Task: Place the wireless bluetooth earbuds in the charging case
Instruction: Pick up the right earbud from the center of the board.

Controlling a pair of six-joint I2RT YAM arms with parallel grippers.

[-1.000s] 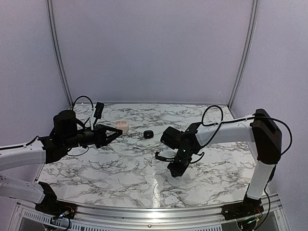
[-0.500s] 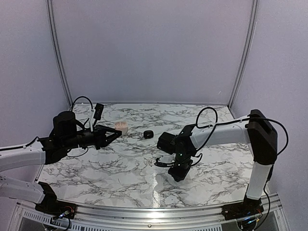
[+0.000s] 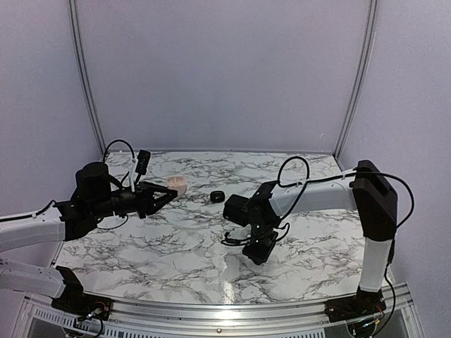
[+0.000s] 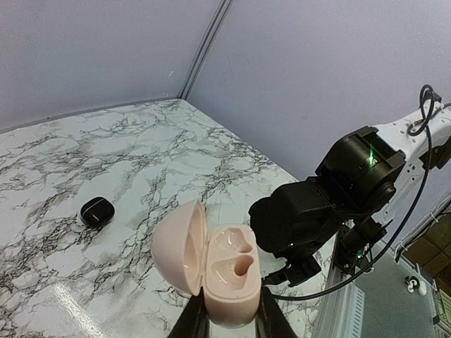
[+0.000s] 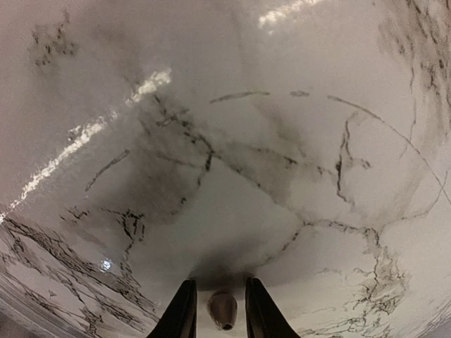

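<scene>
Earbud (image 5: 223, 308) shows only on the right wrist view. It's a small dark bean between the right gripper (image 5: 220, 282) fingers, just behind the tips, with the marble table (image 5: 232, 141) close beyond. Its long axis runs along the fingers, and the end with a small hole faces the camera. The jaws are narrow, but there's a sliver of gap on each side, so we can't tell if it's pinched. From the top view we only see that gripper pointing down at mid-table.

Case (image 4: 224, 274) reads best on the left wrist view. The left gripper (image 4: 231, 303) is clenched on its base. The lid (image 4: 180, 248) is hinged open to the left, and both wells (image 4: 235, 255) face up, pale pink. The base's long axis runs along the fingers. The top view gives only a pale blob at those tips, far-left of the table. A black lump (image 3: 218, 196) lies between the case and the right gripper, apart from both.
</scene>
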